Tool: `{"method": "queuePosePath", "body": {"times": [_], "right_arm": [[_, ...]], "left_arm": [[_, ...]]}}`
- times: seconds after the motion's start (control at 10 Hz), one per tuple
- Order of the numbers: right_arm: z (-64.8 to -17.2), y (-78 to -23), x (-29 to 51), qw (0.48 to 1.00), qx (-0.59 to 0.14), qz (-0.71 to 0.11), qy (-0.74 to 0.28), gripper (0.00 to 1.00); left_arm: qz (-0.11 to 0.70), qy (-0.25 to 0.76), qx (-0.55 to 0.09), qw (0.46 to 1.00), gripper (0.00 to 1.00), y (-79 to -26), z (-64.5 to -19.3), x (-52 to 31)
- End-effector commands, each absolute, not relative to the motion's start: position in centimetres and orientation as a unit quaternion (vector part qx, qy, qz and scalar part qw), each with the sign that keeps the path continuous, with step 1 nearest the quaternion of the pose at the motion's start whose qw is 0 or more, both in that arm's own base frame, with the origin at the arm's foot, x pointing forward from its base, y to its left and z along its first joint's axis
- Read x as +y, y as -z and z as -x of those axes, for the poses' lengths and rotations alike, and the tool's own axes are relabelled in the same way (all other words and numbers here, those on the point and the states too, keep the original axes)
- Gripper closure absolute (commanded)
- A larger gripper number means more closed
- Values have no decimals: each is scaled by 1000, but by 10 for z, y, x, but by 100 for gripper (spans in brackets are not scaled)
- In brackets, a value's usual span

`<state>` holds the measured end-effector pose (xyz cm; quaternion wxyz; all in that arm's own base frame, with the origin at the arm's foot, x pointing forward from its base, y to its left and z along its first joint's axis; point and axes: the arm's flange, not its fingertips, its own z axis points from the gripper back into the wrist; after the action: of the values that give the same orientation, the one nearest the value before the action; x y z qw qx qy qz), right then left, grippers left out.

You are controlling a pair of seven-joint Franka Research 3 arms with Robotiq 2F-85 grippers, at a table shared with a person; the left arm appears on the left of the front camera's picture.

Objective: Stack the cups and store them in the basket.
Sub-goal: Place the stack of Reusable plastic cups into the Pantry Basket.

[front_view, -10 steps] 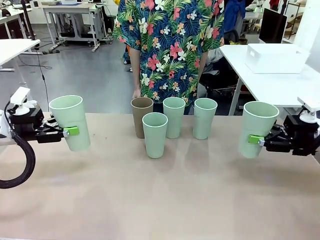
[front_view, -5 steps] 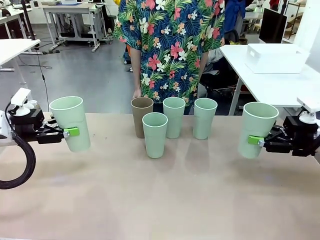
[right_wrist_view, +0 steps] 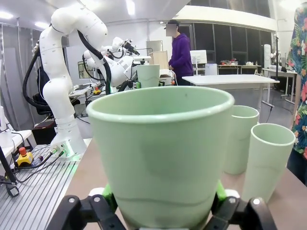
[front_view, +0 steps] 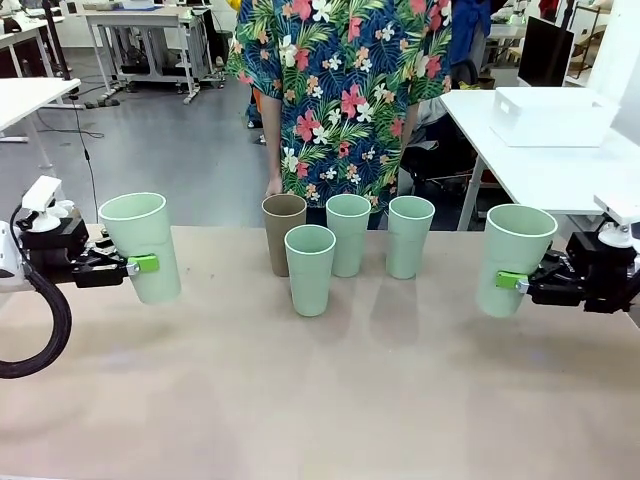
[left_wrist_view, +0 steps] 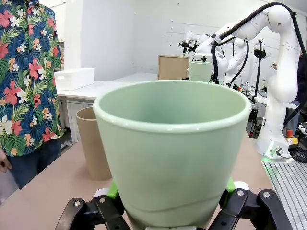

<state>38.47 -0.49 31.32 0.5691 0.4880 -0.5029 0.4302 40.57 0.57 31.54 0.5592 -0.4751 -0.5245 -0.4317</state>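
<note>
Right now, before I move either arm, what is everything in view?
green cups on the table: three, mint green, upright mid-table.
brown cup: one, brown, upright beside them.
left held cup: one, mint green, in left gripper.
right held cup: one, mint green, in right gripper.
basket: one, white, on the white side table, far right.
table: one, tan, under the cups.
person: one, floral shirt, far side.
left gripper: one, black, shut on left held cup.
right gripper: one, black, shut on right held cup.
</note>
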Motion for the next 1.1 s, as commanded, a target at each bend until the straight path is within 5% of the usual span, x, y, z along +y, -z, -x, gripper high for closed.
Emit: {"method": "queuePosePath", "body": {"times": [0.0, 1.0], "right_arm": [[-385, -315, -6, 570, -505, -485, -430, 15], [-385, -315, -6, 570, -505, -485, -430, 15]], "left_arm": [[474, 433, -526, 557, 13, -318, -406, 5], [474, 433, -526, 557, 13, -318, -406, 5]]}}
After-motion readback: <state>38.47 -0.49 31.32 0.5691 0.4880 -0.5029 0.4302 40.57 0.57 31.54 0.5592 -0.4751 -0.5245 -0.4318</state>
